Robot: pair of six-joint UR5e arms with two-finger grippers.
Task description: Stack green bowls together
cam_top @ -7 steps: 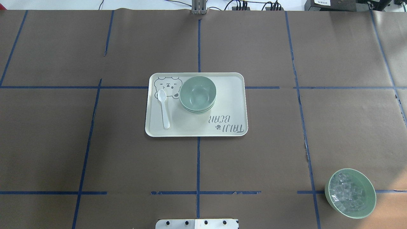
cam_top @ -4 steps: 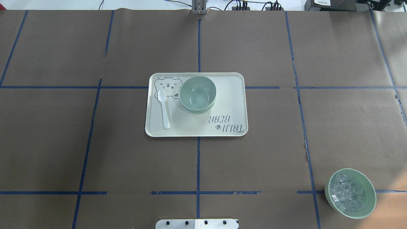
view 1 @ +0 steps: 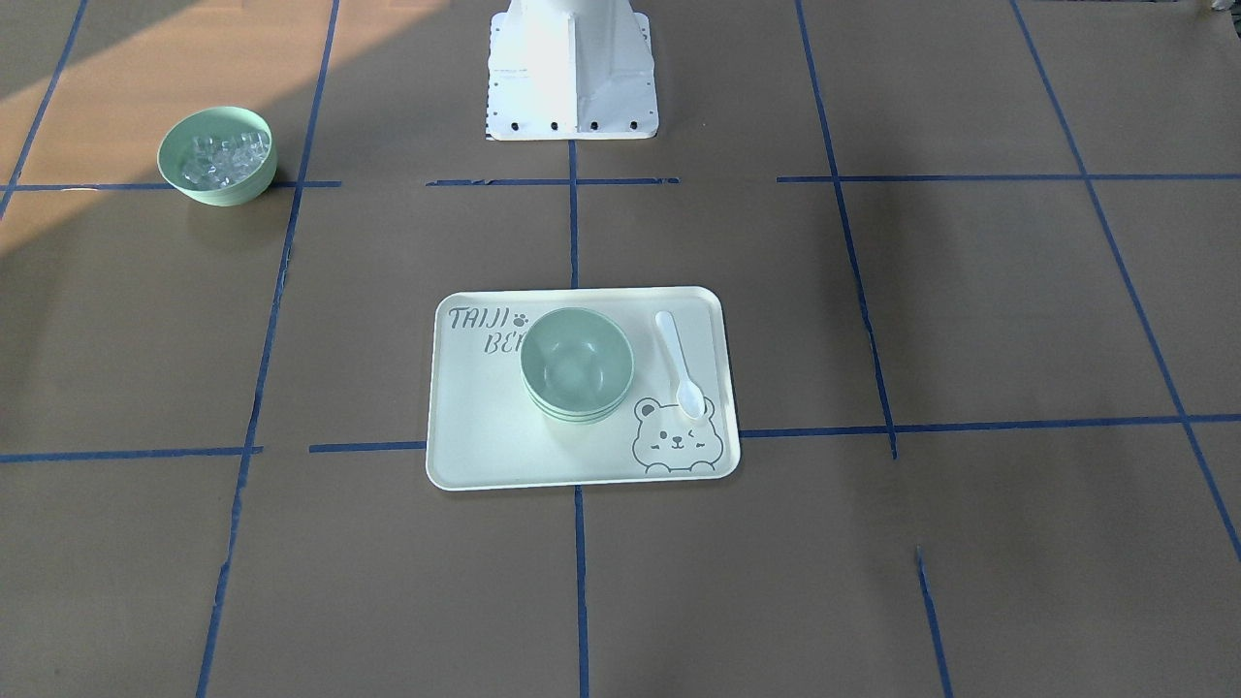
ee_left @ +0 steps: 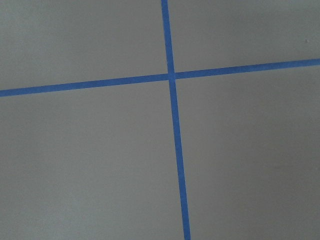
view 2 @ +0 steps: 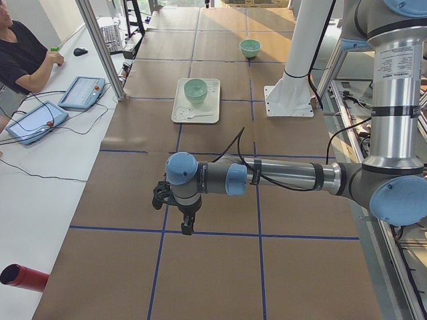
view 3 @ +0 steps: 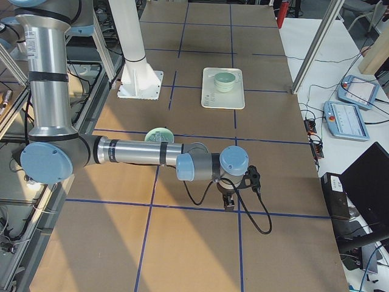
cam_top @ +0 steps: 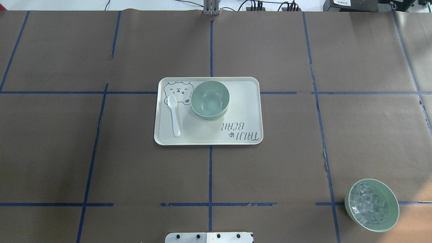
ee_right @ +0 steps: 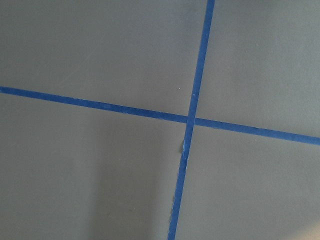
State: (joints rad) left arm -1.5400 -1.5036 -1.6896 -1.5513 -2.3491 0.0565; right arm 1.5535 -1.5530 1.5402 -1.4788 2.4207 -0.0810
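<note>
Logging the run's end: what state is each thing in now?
green bowls: nested upright in one stack on the tray
spoon: lying flat on tray, beside stack
bowl of clear cubes: upright, filled, off tray
left gripper: away from tray, opening unclear
right gripper: away from tray, opening unclear

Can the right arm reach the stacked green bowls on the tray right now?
Probably yes. The stack of pale mint-green plastic bowls sits uncovered on the pale bear-print tray, the white plastic spoon lies on its left side, and the right gripper hangs over bare paper.
</note>
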